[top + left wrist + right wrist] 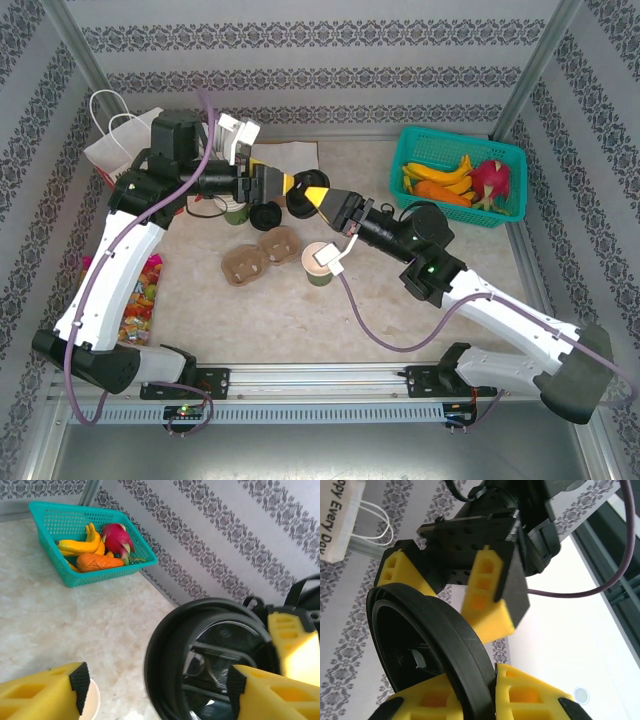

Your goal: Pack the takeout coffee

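Nearest the arm bases, a green holder (320,265) with a white top is standing on the pale, speckled table (300,320). It is sitting just beside two brown moulded-pulp cup trays (262,255). Beyond them the right gripper (487,695) is pinching the rim of the coffee's round, glossy black plastic lid (455,635), holding it up on edge between blocky yellow fingers. The left gripper (157,680) is facing it with jaws apart, straddling the lid; one pad is standing clear of the rim. Under the left arm a dark olive-green paper cup (237,212) is standing, partly hidden. Farther back, a white paper bag (118,145) with string handles is leaning at the left. At the right a teal mesh basket (95,577) is holding bananas and a pink dragon fruit.
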{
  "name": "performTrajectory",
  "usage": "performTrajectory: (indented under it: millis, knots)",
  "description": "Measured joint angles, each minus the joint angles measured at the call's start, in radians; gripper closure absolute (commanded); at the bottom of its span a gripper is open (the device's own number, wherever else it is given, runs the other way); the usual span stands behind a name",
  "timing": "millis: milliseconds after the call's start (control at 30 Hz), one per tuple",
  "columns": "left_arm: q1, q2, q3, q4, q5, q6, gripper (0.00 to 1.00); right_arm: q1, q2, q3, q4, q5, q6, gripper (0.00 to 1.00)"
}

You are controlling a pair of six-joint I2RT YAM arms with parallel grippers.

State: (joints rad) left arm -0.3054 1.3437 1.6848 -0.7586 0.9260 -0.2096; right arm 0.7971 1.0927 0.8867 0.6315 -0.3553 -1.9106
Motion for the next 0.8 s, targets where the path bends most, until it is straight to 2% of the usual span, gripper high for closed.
performTrajectory:
  millis: [267, 433, 600, 800]
  knots:
    - [0.0, 0.047, 0.126, -0.175, 0.069, 0.225, 0.44, 0.014, -0.017, 0.0, -0.015, -0.04, 0.038, 1.0]
    - [0.0, 0.078, 0.158, -0.269, 0.116, 0.334, 0.45, 0.024, -0.017, 0.0, -0.03, -0.057, 0.053, 1.0]
    - [0.0, 0.103, 0.187, -0.332, 0.127, 0.396, 0.54, 0.024, -0.017, 0.0, -0.032, -0.065, 0.054, 1.0]
    - [0.0, 0.135, 0.232, -0.387, 0.152, 0.456, 0.54, 0.026, -0.013, 0.001, -0.037, -0.077, 0.054, 1.0]
